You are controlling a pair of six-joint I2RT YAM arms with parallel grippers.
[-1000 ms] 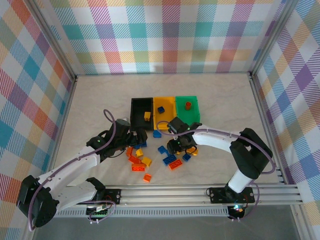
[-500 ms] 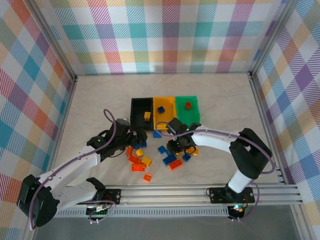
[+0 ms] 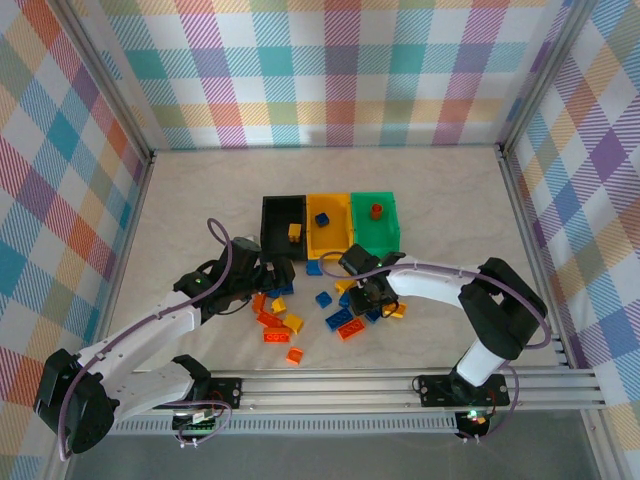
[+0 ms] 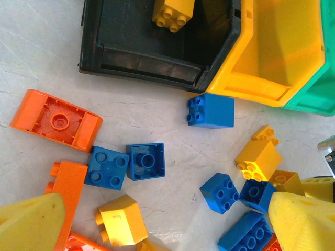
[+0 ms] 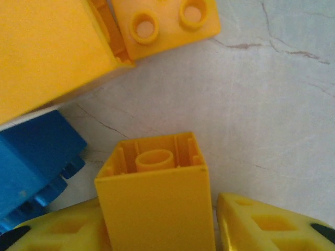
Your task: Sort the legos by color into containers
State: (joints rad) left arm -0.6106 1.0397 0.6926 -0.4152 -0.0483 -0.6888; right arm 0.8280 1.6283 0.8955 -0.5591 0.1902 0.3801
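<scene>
Right jaws: partly closed around a yellow brick point(image 5: 157, 204), not yet gripping it. Hollow underside faces up toward the wrist. Just past it are a blue brick point(image 5: 31, 151) on one side and a studded yellow brick point(image 5: 162, 23) ahead. There's bare surface on the other side. Top view puts these jaws low at the right end of the loose pile point(image 3: 310, 310).

Left jaws: wide open, holding nothing, over the pile's left end. Between the fingertips point(image 4: 31, 225) lie a small yellow brick point(image 4: 118, 219) and two blue 2x2 bricks point(image 4: 107, 167), one of them hollow side up. An overturned orange brick point(image 4: 55, 119) lies further out. A lone blue brick point(image 4: 211, 111) sits just off the yellow bin's near wall.

Room: the pile is tight against the bins' near side, and the surface point(image 3: 200, 200) is open to the left, right and behind the bins.

Bins, joined in a row:
- black bin point(image 3: 265, 225) holds a yellow brick point(image 3: 294, 232)
- yellow bin point(image 3: 345, 228) holds a blue brick point(image 3: 322, 218)
- green bin point(image 3: 392, 232) holds an orange-red piece point(image 3: 376, 210)
</scene>
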